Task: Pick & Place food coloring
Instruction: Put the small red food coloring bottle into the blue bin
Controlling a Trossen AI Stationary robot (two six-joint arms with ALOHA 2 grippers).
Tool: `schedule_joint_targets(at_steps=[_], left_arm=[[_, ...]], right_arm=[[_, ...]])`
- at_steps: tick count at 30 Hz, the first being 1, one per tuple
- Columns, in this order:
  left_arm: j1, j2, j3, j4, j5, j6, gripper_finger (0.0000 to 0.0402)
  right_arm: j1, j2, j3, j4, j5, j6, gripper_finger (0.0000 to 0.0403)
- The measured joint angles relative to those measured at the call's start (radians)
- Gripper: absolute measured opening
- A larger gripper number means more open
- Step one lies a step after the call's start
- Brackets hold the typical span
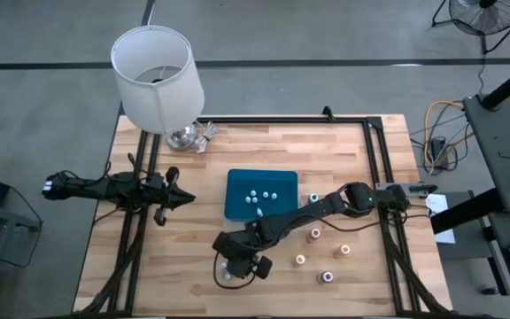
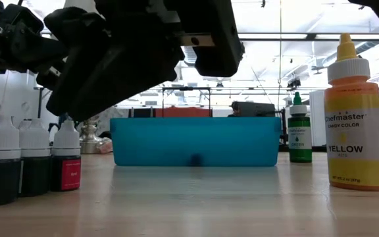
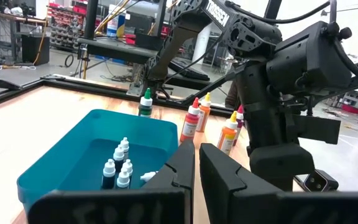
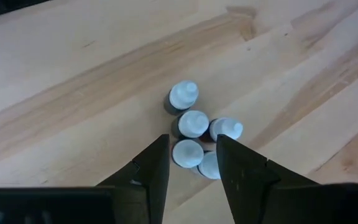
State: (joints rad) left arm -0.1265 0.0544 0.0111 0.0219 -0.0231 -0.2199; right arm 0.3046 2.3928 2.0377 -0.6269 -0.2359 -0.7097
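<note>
Several tiny food coloring bottles with white dropper caps stand upright in a tight cluster on the wooden table, near its front edge. My right gripper hangs slanting down over them, open. Its fingertips stand on either side of two neighbouring caps, with almost no gap on each side. In the low view the gripper sits just above the caps. More tiny bottles stand in the blue tray. My left gripper waits shut, level, left of the tray.
Taller squeeze bottles with coloured tops stand right of the cluster: yellow, green and others. A white-shaded lamp stands at the far left. The tray's near wall is just behind the cluster.
</note>
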Motion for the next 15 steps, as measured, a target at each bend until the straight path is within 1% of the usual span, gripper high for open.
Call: schedule_joint_targets(at_steps=[7,15], left_arm=[[0.000,0.000,0.000,0.000,0.000,0.000,0.0000],[0.000,0.000,0.000,0.000,0.000,0.000,0.0000]], right_arm=[[0.000,0.000,-0.028,0.025,-0.002,-0.005,0.0128],[0.000,-0.001,-0.042,0.036,-0.003,-0.005,0.0118]])
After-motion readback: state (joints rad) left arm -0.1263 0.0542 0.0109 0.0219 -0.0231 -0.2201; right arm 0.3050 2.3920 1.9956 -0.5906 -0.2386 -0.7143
